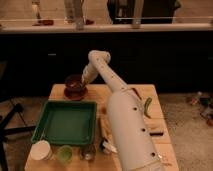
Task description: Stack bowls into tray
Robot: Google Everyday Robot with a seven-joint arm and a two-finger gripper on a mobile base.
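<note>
You find the gripper at the right edge of the dark bowl; whether it is open or closed, you cannot tell. This bowl seems to sit in the orange bowl, just behind the green tray. Three cups stand at the tray's near side.

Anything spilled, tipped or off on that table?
Nothing stands out. The dark bowl sits upright on the orange bowl behind the green tray, gripper at its rim; the cups stand upright.
</note>
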